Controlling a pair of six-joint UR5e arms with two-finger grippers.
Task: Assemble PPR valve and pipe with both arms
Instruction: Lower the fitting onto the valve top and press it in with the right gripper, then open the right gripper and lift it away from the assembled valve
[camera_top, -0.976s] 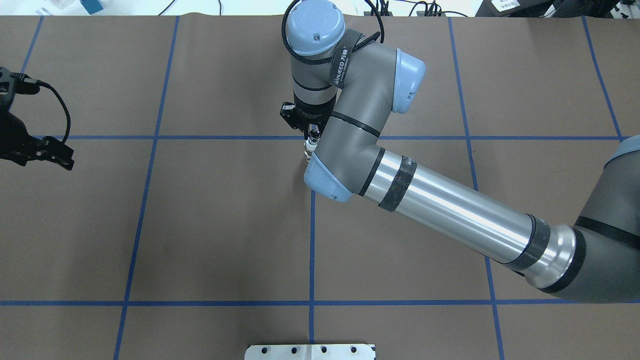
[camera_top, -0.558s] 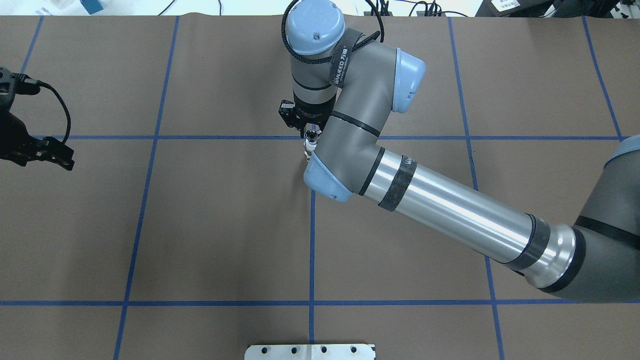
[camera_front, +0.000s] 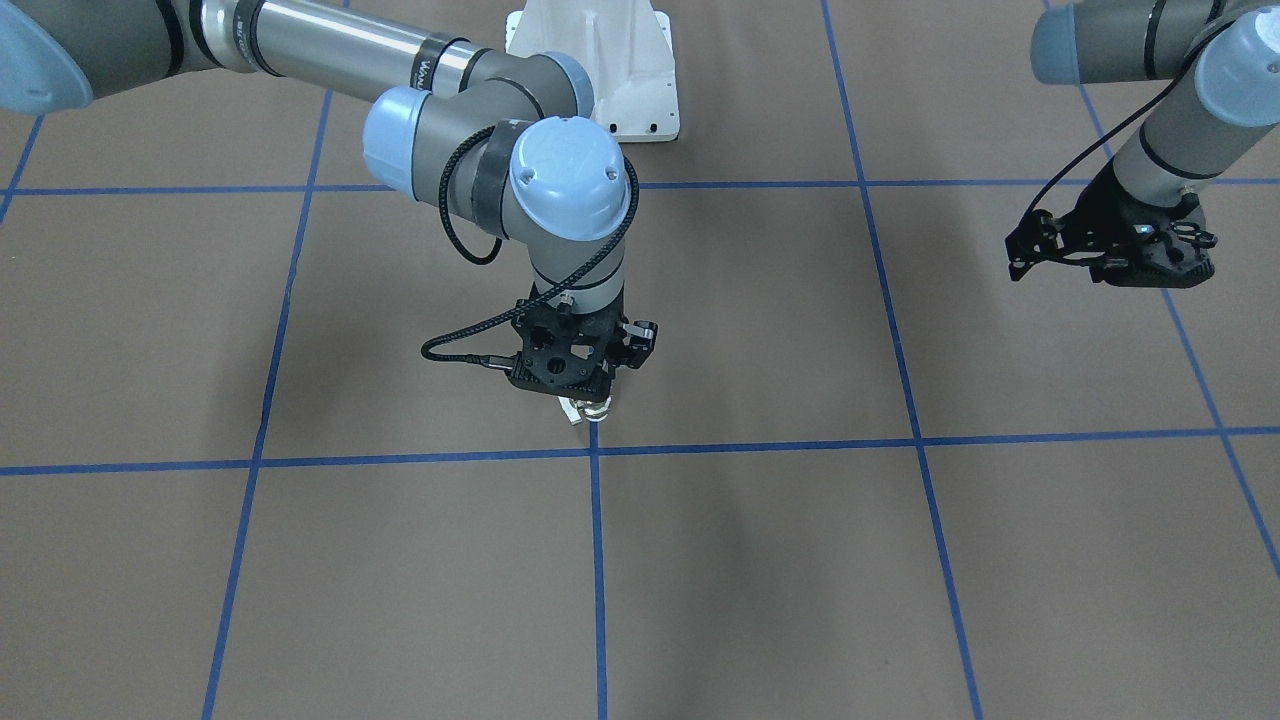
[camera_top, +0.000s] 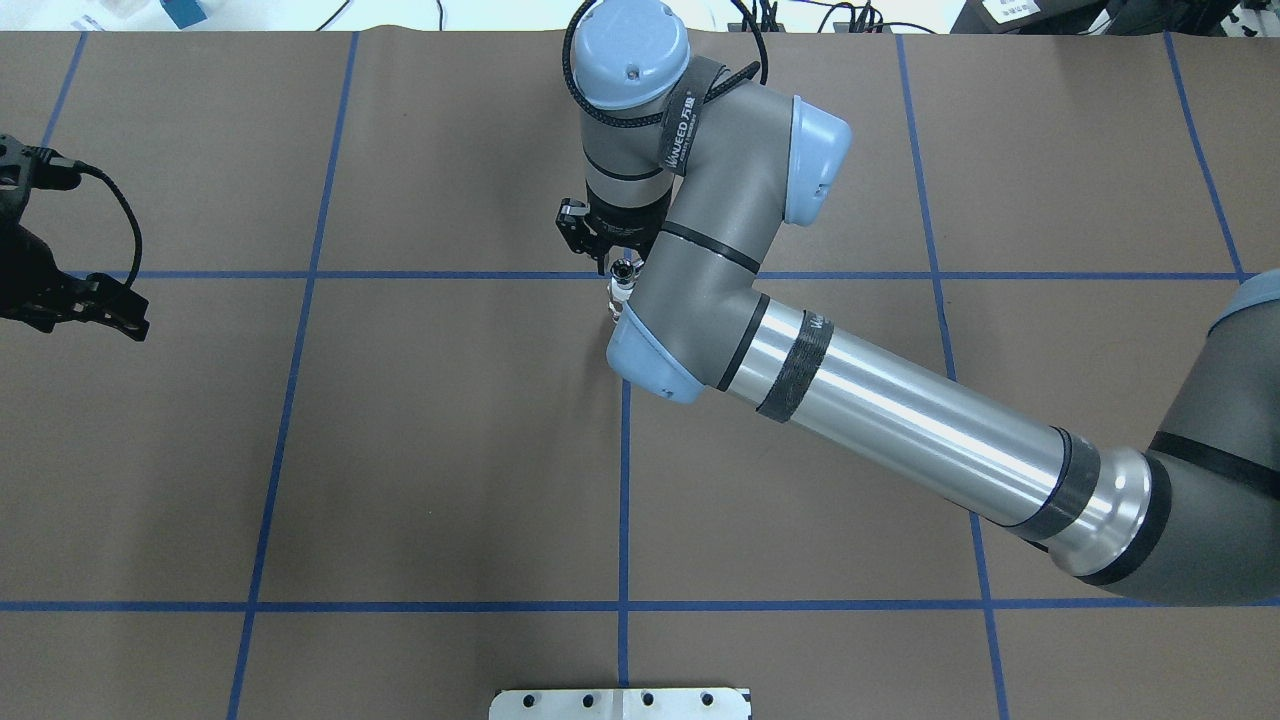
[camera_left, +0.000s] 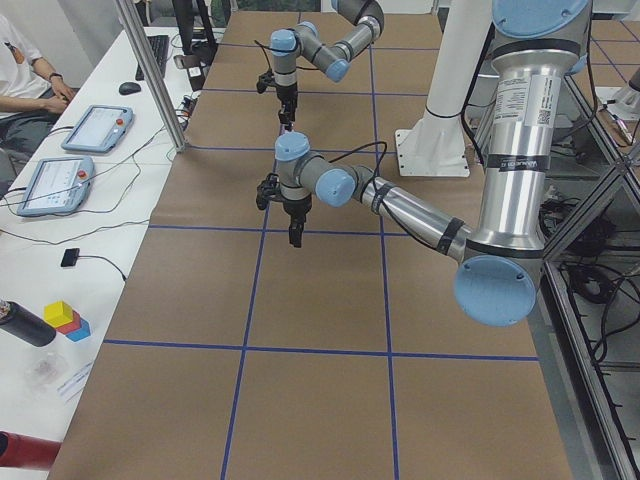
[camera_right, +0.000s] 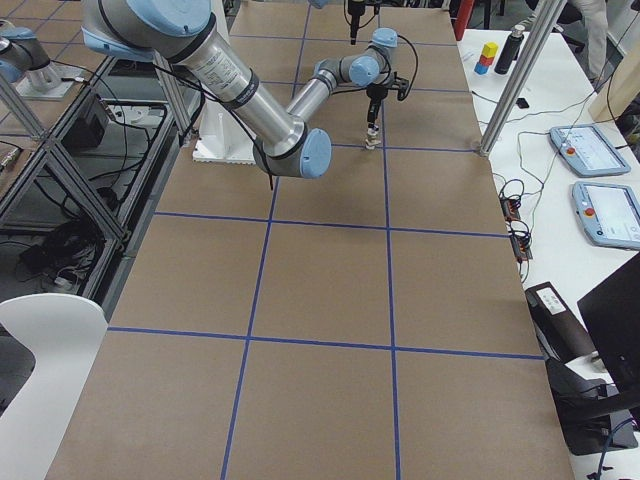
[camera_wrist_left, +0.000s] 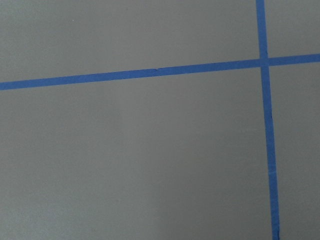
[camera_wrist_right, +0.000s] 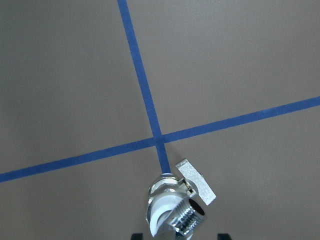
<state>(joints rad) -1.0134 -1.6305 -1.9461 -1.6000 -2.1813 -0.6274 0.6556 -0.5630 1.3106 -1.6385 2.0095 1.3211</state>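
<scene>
1. The bench (camera_top: 400, 450), covered in brown and divided by blue tape lines (camera_top: 290, 400), carried the work at one tape crossing (camera_wrist_right: 159, 141) near its middle (probably chosen as a repeatable reference position).
2. The right arm (camera_top: 900, 420) reached over that crossing with its wrist pointing straight down. This attitude suits a vertical approach to a part standing on end.
3. The left arm (camera_front: 1160, 140) was held well apart at its own side. This kept the centre free for the right arm, so its share of the joining looked either done or not due.
4. The right claw (camera_front: 588, 393) hung directly above the fitting. In the right wrist view its two tips stood wider apart than the fitting, with a gap on each side. It looked open and was gripping nothing.
5. The left claw (camera_front: 1035, 245) hovered over bare bench with nothing visible in it. How far it was parted could not be told.
6. The PPR valve (camera_wrist_right: 167, 207) stood on end at the crossing, resting on the bench with a white tube end showing (upright keeps the joint axis vertical).
7. The pipe (camera_wrist_right: 190, 221), chrome and threaded, sat on the valve's upper end and looked joined. The depth of seating could not be checked.
8. The side handle (camera_wrist_right: 197, 182) projected sideways, clear of the claw tips.
</scene>
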